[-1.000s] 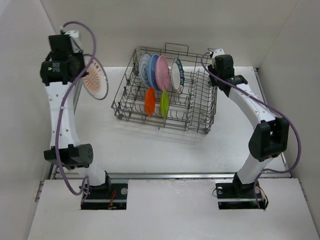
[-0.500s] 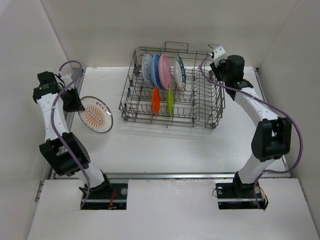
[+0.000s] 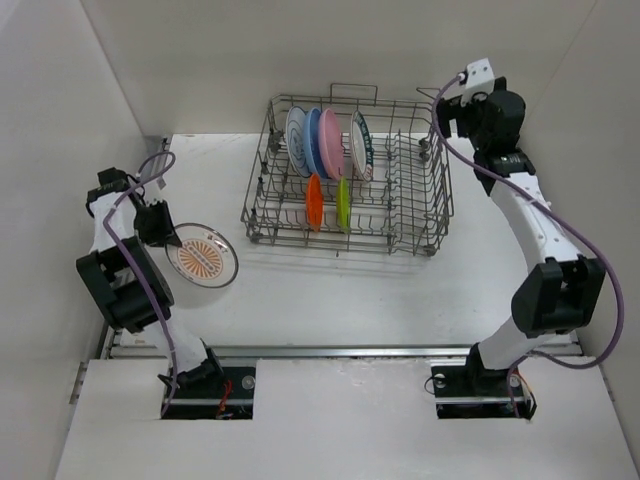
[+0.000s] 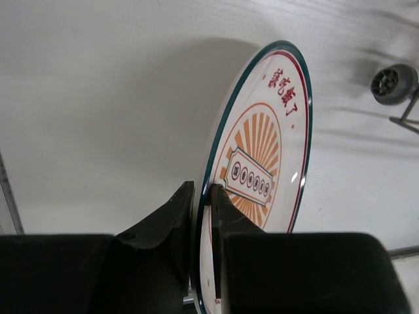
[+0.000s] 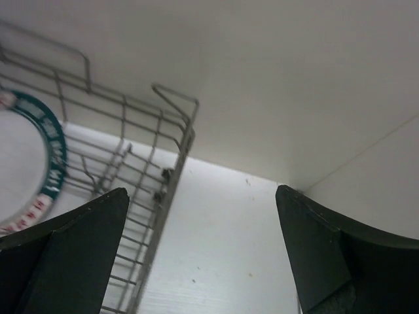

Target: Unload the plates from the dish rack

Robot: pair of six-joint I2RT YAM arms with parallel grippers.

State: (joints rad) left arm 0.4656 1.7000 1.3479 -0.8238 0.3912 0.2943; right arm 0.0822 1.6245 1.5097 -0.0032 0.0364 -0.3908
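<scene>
Down on the left side of the bench [image 3: 330, 290], the left gripper [image 4: 201, 193] is pinched tight on the rim of a sunburst plate [image 3: 203, 257] (white, with green-and-red edging and red characters near the rim). It sits low and nearly flat, well apart from the dish rack [image 3: 425, 215]; whether it touches the bench I cannot tell. Standing on edge in the rack's back row are a patterned white plate [image 3: 293, 138], a light blue plate [image 3: 311, 140], a pink plate [image 3: 328, 147] and a green-rimmed plate [image 3: 360, 146]. A small orange plate [image 3: 314, 203] and a yellow-green plate [image 3: 342, 203] stand in front. The right gripper [image 5: 201, 196] hangs above the rack's far right corner, jaws spread wide, holding nothing.
</scene>
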